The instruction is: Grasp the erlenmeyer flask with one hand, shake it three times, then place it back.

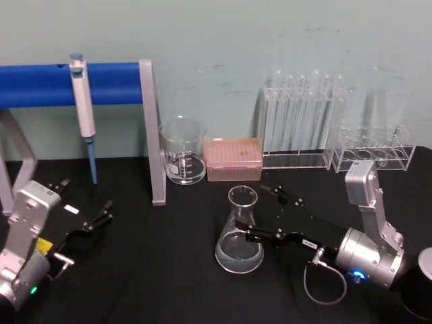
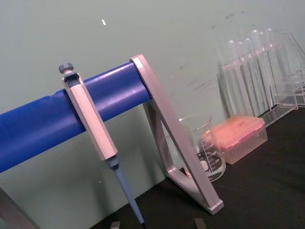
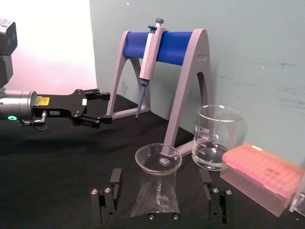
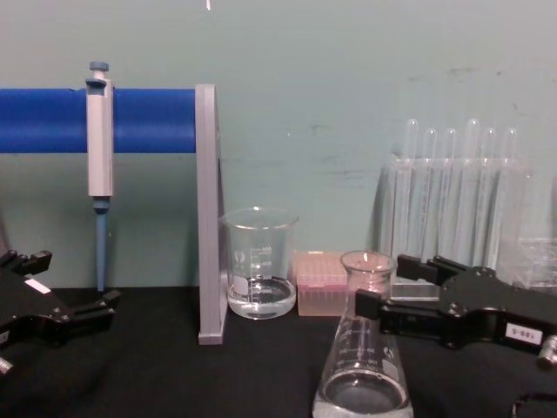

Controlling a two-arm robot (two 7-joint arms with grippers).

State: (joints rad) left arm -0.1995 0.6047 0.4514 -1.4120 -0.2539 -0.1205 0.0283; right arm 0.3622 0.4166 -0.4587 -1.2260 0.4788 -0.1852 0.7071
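**Flask** point(image 1: 239, 244): stands upright on the black table point(image 1: 162, 277), right of centre, in front of the pink tip box point(image 1: 233, 159) and well apart from the beaker point(image 1: 182, 154). A shallow pool of clear liquid lies in its base.

**Right gripper** point(image 1: 259, 212): low over the table, reaching in from the right at the height of the flask's neck and shoulder. The fingers are spread wide. The right wrist view shows the glass in the gap between them, with clearance on both sides. No contact is seen. How deep the neck sits between the jaws cannot be told.

**Left gripper** point(image 3: 107, 108): parked low at the left, near the pipette stand point(image 1: 150, 128), fingers apart and holding nothing.

**Step in hand, as judged:** the approach to the grasp. Lift, shaking and return are not yet done.

**Handling, as judged:**
- The glass is rigid, smooth and brittle.
- With so little liquid it should be light, its weight low in the wide base.
- The neck is the place to hold. It is narrow and nearly straight, and the flared rim above it would stop the flask sliding down through the jaws.
- The sloping cone below is a poor seat, since flat jaws would tend to squeeze off it.
- Closure should be firm but measured. Too little and the slick glass may twist during shaking; too much risks a crack.
- The mouth is open, so the flask is best kept near upright, though the small charge makes a spill unlikely.
- The return calls for a flat, gentle set-down, clear of the tip box behind.
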